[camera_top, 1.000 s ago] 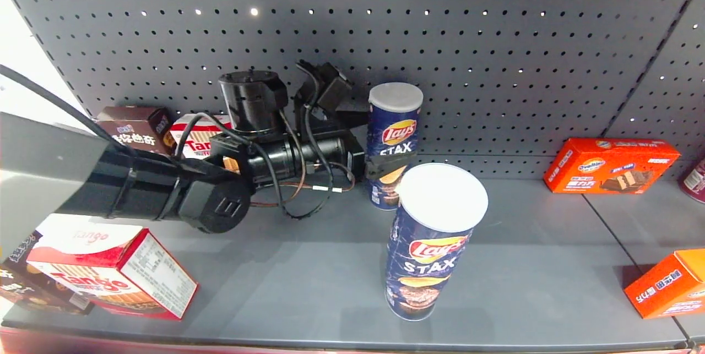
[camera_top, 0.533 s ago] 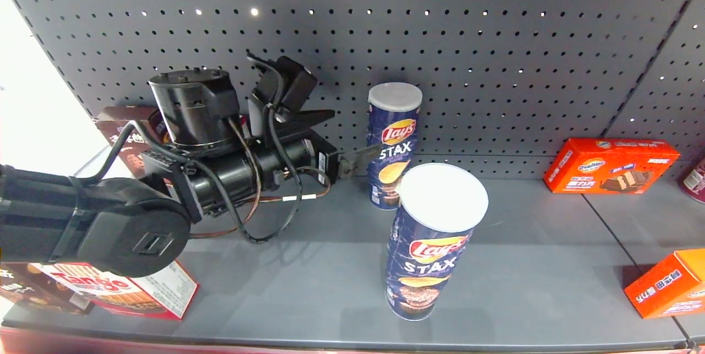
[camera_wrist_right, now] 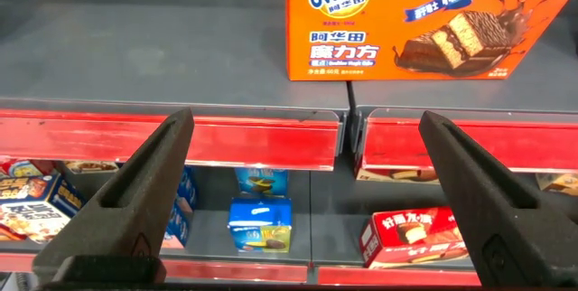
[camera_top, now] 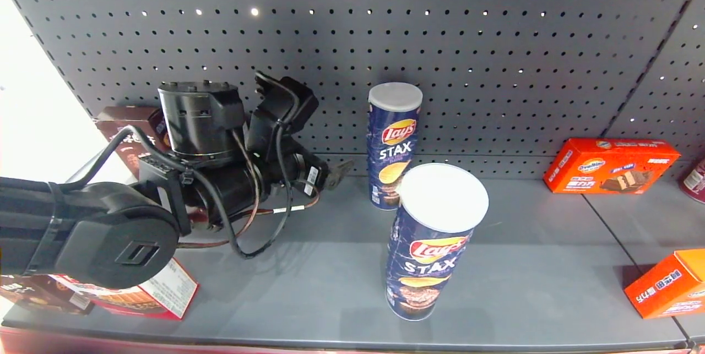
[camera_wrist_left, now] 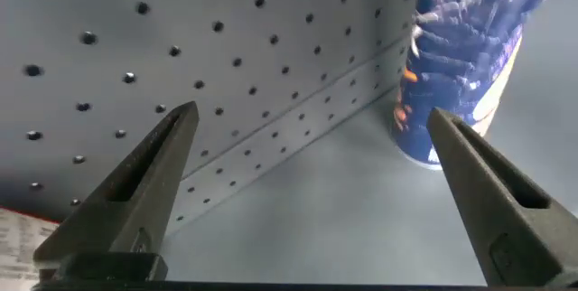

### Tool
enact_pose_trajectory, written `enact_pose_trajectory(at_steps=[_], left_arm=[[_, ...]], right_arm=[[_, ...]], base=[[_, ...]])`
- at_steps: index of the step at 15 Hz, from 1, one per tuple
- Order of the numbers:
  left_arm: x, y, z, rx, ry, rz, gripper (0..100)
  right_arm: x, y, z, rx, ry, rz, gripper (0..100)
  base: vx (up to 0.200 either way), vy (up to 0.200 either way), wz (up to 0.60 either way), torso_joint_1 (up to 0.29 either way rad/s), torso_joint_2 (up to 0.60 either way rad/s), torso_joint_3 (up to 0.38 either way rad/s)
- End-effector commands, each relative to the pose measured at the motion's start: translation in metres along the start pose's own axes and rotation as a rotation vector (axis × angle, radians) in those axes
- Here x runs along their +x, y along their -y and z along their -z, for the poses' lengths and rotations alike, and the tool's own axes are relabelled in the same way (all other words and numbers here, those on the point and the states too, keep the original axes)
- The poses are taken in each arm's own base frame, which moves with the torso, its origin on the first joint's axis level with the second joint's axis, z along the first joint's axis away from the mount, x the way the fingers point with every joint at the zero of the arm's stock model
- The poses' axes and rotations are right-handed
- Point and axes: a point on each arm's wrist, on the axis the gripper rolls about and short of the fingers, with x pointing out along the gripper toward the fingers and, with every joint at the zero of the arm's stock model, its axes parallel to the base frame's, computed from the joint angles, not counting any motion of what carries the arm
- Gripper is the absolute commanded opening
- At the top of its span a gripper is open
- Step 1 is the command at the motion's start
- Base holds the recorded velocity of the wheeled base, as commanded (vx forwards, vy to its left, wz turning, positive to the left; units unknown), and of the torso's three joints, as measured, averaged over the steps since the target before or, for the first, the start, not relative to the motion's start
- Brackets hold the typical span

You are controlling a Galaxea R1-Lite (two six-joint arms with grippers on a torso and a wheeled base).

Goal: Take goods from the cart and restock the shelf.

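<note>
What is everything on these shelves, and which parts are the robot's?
Chip cans: two, blue, mid-shelf, upright, one behind the other.
Orange boxes: two, orange, right side.
Wafer boxes: two, red-white, front left and back left.
Brown boxes: two, brown, left end.
Shelf: one, grey, holed back wall.
Small packs: several, blue and red, lower shelf.
Left claw: one, black, open, left of the back can.
Right claw: one, black, open, facing the shelf's red edge.
</note>
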Motion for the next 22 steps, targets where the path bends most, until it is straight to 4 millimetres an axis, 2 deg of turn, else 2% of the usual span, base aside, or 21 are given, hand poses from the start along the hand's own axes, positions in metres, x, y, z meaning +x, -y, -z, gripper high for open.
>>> enact_pose_trajectory(at_steps=[1, 5, 14, 22], left_arm=[[0.007, 0.000, -0.001, 0.014, -0.023, -0.003, 100], [0.019, 0.002, 0.001, 0.048, -0.083, -0.027, 100], [0.042, 0.010, 0.007, 0.051, -0.086, -0.012, 100], [0.047, 0.012, 0.011, 0.050, -0.095, -0.005, 100]], right_arm=[[0.000, 0.000, 0.000, 0.000, -0.001, 0.001, 100], [0.000, 0.000, 0.000, 0.000, -0.001, -0.001, 100], [0.000, 0.000, 0.000, 0.000, -0.001, 0.001, 100], [0.000, 0.000, 0.000, 0.000, -0.001, 0.001, 100]], base=[[0.000, 0.000, 0.00, 0.000, 0.00, 0.000], [0.000, 0.000, 0.00, 0.000, 0.00, 0.000], [0.000, 0.000, 0.00, 0.000, 0.00, 0.000], [0.000, 0.000, 0.00, 0.000, 0.00, 0.000]])
